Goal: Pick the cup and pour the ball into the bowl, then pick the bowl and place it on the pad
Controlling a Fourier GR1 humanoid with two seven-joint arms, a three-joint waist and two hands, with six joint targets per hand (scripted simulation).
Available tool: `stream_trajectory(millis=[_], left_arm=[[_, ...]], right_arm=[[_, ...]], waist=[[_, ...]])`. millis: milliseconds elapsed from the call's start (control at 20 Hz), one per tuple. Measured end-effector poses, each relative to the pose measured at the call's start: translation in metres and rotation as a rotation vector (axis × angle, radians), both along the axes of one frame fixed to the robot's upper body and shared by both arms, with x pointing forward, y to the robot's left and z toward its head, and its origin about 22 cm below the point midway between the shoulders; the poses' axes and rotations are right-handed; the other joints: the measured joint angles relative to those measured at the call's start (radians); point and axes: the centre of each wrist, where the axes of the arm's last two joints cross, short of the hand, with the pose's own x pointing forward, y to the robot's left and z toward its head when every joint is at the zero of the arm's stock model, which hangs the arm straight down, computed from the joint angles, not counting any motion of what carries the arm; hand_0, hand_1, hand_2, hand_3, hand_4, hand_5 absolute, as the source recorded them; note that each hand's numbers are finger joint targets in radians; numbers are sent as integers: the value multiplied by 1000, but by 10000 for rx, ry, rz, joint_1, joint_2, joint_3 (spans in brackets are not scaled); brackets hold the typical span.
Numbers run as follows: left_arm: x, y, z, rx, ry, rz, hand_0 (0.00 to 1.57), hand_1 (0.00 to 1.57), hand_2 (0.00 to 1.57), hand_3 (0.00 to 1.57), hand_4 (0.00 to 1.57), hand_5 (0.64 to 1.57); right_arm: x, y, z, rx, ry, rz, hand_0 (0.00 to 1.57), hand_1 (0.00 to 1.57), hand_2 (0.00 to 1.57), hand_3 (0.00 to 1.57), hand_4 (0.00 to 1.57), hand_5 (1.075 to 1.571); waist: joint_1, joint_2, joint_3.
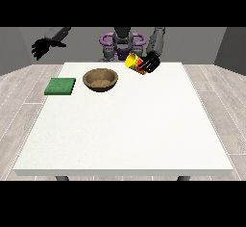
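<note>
A yellow cup (133, 61) with red on its side hangs tilted above the table's far edge, its mouth turned towards the view's left. The hand at the view's right (151, 63) has its fingers curled round the cup. A brown wooden bowl (100, 80) stands on the table to the cup's lower left, apart from it. I cannot see the ball. A green square pad (60, 86) lies flat near the table's left edge, left of the bowl. The hand at the view's left (41, 48) hangs in the air beyond the table's far left corner, fingers relaxed and pointing down, holding nothing.
The white table (125, 134) stretches wide towards the camera in front of the bowl and pad. The robot's torso (122, 44) stands behind the far edge. Grey wooden floor surrounds the table.
</note>
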Motion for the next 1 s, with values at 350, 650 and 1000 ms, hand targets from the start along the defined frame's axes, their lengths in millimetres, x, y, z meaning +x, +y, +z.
stream_trajectory(millis=[350,650,1000], left_arm=[[1,-39,17,1571,444,-423,1375,1375,1571,1571,1143,1567],[-3,-65,24,3104,382,-544,1279,1279,1571,1571,1000,1569],[-11,-108,40,4883,142,-707,583,583,1571,1536,881,1571]], right_arm=[[-28,-25,-28,44,658,-736,0,0,39,0,0,1558],[-36,-31,-38,211,898,-1080,0,0,0,0,0,1552],[-36,-34,-43,211,1000,-1027,0,0,0,0,0,1548]], waist=[[779,-649,-9],[1071,-882,-13],[991,-988,-13]])
